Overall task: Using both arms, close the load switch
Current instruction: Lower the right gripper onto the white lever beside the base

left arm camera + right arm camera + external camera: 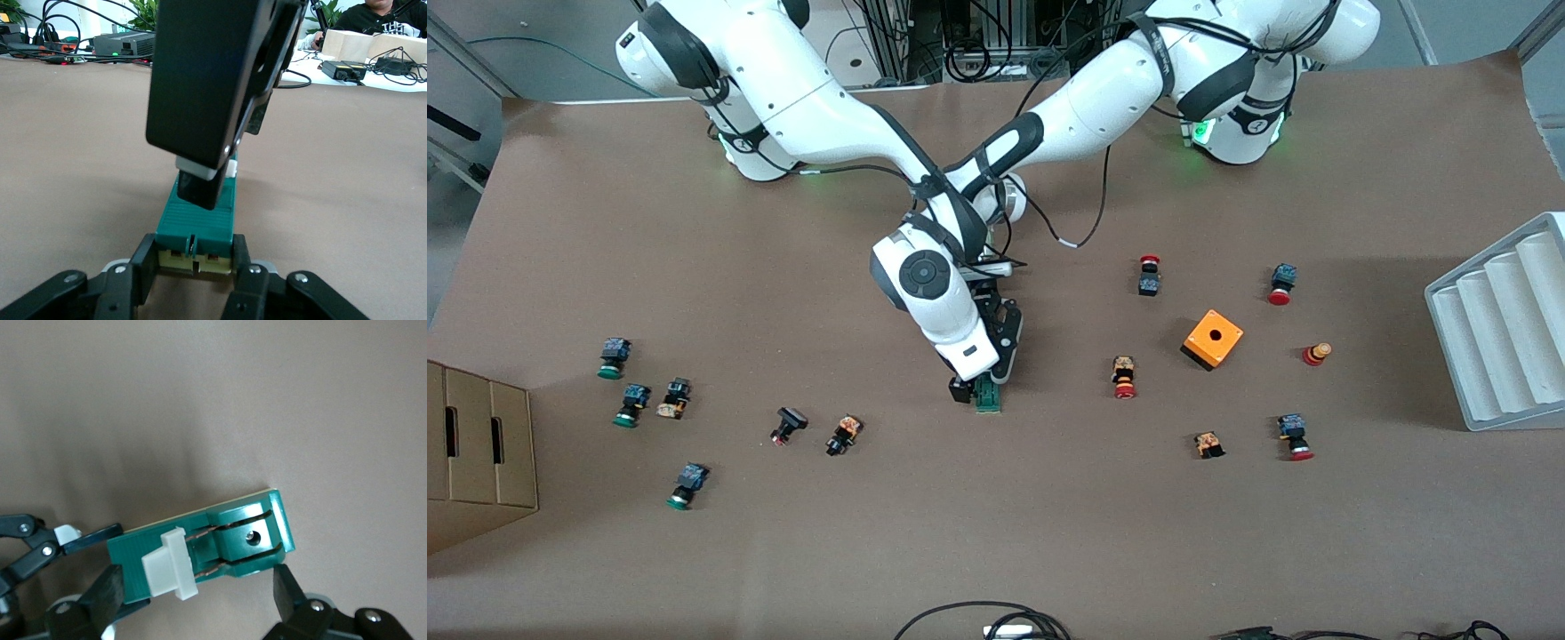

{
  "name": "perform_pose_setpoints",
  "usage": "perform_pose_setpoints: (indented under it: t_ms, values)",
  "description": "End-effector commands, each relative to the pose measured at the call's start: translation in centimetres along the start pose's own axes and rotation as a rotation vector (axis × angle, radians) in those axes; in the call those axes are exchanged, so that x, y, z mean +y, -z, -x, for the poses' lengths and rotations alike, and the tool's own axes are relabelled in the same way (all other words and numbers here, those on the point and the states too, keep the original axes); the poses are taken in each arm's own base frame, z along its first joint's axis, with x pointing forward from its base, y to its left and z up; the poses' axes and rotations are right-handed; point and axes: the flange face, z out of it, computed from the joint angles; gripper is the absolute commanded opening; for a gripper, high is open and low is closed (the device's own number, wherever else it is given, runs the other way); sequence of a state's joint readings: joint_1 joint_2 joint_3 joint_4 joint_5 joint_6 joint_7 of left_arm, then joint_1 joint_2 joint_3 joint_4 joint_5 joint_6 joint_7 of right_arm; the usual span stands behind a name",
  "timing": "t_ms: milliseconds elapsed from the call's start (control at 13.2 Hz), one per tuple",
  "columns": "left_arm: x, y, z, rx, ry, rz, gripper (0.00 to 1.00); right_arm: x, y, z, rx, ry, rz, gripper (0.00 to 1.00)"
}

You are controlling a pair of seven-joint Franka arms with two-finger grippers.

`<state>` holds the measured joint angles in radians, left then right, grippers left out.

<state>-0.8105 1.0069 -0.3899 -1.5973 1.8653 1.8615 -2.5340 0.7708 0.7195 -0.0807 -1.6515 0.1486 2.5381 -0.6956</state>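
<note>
Brown paper covers the whole table (996, 551), with cables trailing off the edge nearest the front camera and more cables, electronics and potted plants along the room's edge in the left wrist view. The small green rectangular load switch (988, 394) with its white sliding tab (170, 563) lies on the paper near the table's middle, under both crossed white arms. The left gripper (193, 270) is clamped on the switch's end, a black finger (143, 267) pressed to each side. The right gripper (200, 587) sits over the switch with its fingers (288, 590) apart, straddling the body; whether they touch it I cannot quite tell. Green-capped push-buttons (613, 357) lie scattered toward the right arm's end, near a brown cardboard box (476, 458). Red-capped push-buttons (1148, 275) and an orange cube with a hole (1213, 339) lie toward the left arm's end, beside a grey ribbed tray (1503, 333).
</note>
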Motion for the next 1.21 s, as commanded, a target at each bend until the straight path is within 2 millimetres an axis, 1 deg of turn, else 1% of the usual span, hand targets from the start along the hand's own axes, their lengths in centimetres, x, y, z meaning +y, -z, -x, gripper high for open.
perform_pose_setpoints:
  t_ms: [0, 227, 303, 379, 606, 758, 909, 1136]
  values:
    - [0.28, -0.07, 0.59, 0.011, 0.017, 0.009, 0.4, 0.15, -0.28, -0.42, 0.023, -0.015, 0.007, 1.0]
    - [0.27, -0.07, 0.6, 0.01, 0.016, 0.007, 0.39, 0.22, -0.2, -0.49, 0.03, -0.015, 0.013, 1.0]
    - [0.27, -0.07, 0.6, 0.01, 0.016, 0.007, 0.39, 0.23, -0.19, -0.51, 0.031, -0.015, 0.014, 0.98]
    - [0.33, -0.09, 0.53, 0.012, 0.017, 0.009, 0.39, 0.23, -0.19, -0.51, 0.031, -0.015, 0.014, 0.94]
    - [0.28, -0.18, 0.5, 0.011, 0.018, 0.006, 0.39, 0.04, -0.07, -0.8, 0.038, -0.009, 0.019, 0.93]
    - [0.28, -0.18, 0.5, 0.011, 0.018, 0.006, 0.38, 0.05, 0.07, -0.98, 0.05, -0.006, 0.029, 0.86]
    - [0.28, -0.18, 0.5, 0.011, 0.018, 0.006, 0.38, 0.04, 0.08, -0.99, 0.049, -0.006, 0.03, 0.86]
    - [0.28, -0.18, 0.5, 0.011, 0.018, 0.006, 0.38, 0.06, 0.1, -1.01, 0.051, -0.006, 0.032, 0.83]
